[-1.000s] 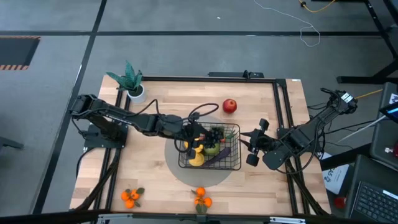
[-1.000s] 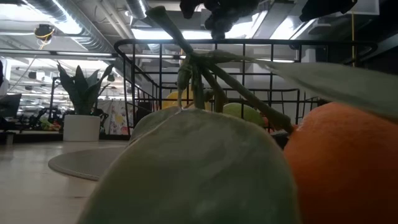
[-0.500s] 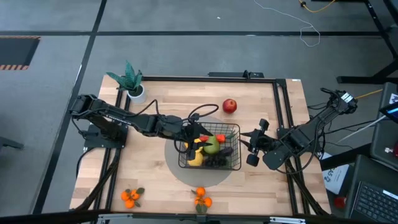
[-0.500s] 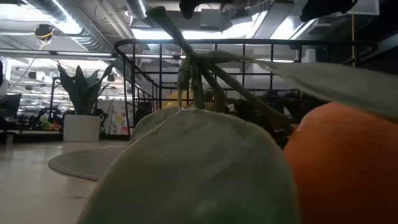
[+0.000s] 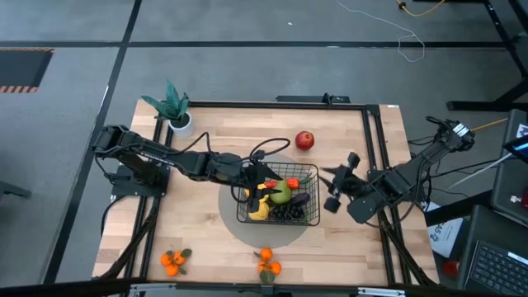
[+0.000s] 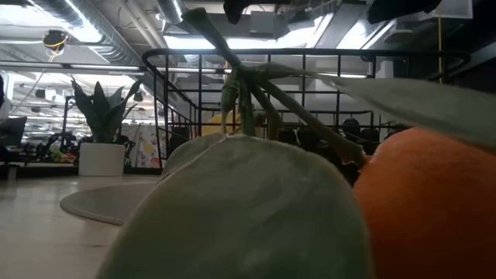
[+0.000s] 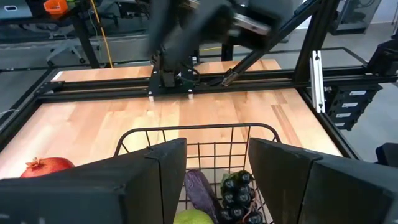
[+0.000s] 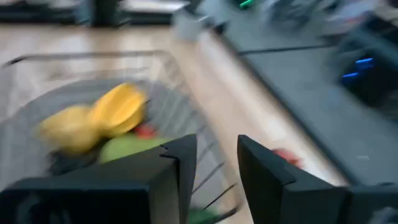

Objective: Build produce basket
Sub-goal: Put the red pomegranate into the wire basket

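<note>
Left gripper (image 5: 262, 180) parted and empty above black wire-mesh basket (image 5: 313, 221) at frame centre, holding yellow fruit, green pear (image 5: 281, 194), eggplant, grapes. Right gripper (image 5: 332, 191) just right, apart, empty. Red pomegranate (image 5: 304, 140) and tangerines (image 5: 172, 261) still outside; roughly half done.

Change over the last second. The black grapes (image 5: 288, 212), earlier carried above the basket (image 5: 307, 219) by the left hand (image 5: 261, 181), now lie inside it beside the eggplant (image 5: 299, 199); the left hand's fingers have parted. The right hand (image 5: 339, 182) has pulled slightly away from the basket's side and turned.
</note>
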{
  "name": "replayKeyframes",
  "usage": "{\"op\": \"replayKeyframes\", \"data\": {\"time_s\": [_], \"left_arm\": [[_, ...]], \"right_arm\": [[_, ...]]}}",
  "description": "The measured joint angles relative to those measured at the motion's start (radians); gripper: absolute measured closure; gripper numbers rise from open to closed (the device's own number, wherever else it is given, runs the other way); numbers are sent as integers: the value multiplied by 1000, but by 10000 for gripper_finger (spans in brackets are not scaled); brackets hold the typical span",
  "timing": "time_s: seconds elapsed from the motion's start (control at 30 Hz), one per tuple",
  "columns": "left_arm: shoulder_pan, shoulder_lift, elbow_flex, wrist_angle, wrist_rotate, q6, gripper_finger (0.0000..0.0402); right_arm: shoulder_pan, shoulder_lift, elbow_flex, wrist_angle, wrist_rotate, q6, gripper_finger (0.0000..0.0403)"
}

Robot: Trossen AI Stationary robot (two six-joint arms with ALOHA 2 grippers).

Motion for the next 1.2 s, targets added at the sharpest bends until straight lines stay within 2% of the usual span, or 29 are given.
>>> {"op": "replayKeyframes", "data": {"time_s": [0.07, 0.13, 0.27, 0.47, 0.6, 0.7, 0.83, 1.0, 1.2], "left_arm": [[0, 0, 0, 0, 0, 0, 240], [0, 0, 0, 0, 0, 0, 240], [0, 0, 0, 0, 0, 0, 240], [0, 0, 0, -1, 0, 0, 240], [-8, -5, 0, -4, 0, 1, 240], [-17, -8, 2, 0, 0, 1, 241], [-26, -8, 2, 0, 0, 1, 243], [-28, -8, 2, 0, 0, 1, 243], [-28, -8, 2, 0, 0, 2, 243]], "right_arm": [[-29, -5, 1, -2, 56, -3, 289], [-77, -14, 18, -3, 51, -11, 289], [-208, -24, 81, -3, -49, -80, 289], [-421, -24, 201, -7, -238, -272, 289], [-534, -26, 252, -69, -291, -379, 289], [-617, -24, 254, -82, -323, -394, 289], [-736, -24, 224, -59, -487, -394, 289], [-866, 4, 185, -47, -572, -365, 289], [-963, 74, 108, 7, -708, -368, 289]]}}
